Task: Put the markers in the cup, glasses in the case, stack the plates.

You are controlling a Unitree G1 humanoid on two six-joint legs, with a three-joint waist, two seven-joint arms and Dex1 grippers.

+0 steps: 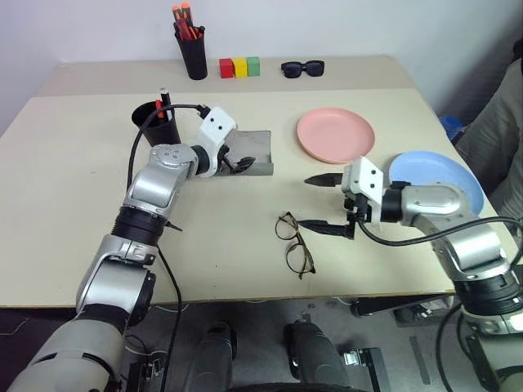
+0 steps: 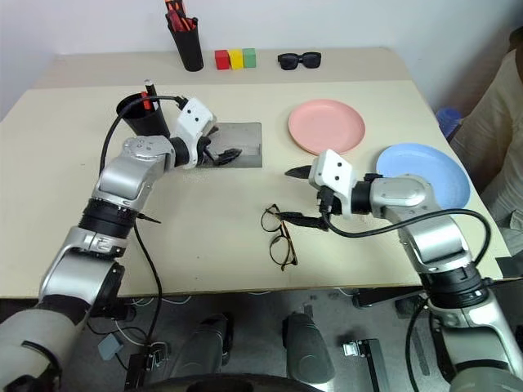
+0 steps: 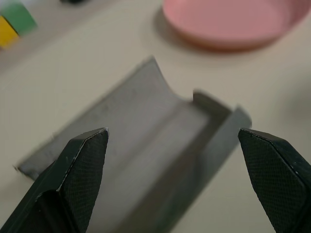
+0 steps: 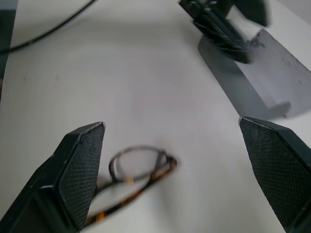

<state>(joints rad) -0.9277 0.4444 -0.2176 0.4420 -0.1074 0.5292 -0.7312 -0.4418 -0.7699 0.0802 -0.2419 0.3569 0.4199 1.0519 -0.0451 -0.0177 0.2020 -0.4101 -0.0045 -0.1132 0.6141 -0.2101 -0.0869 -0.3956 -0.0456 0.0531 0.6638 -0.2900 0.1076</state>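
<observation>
The grey case (image 1: 255,152) lies open at mid-table, and my left gripper (image 1: 239,164) hangs open and empty just over its near end. In the left wrist view my open fingers (image 3: 82,165) frame the case's hollow (image 3: 146,155). The tall black cup (image 1: 152,123) stands left of the case, with a marker (image 1: 163,100) sticking up out of it. The glasses (image 1: 295,243) lie folded nearer the front edge. My right gripper (image 1: 325,204) is open and empty just right of them. The pink plate (image 1: 335,135) and the blue plate (image 1: 437,173) lie apart on the right.
At the back stand a black pen holder (image 1: 194,51) with orange-red pens, red, yellow and green blocks (image 1: 239,67) and black sunglasses (image 1: 302,69). A person's sleeve (image 1: 500,122) shows at the right edge. My left arm's cable (image 1: 155,122) loops over the cup.
</observation>
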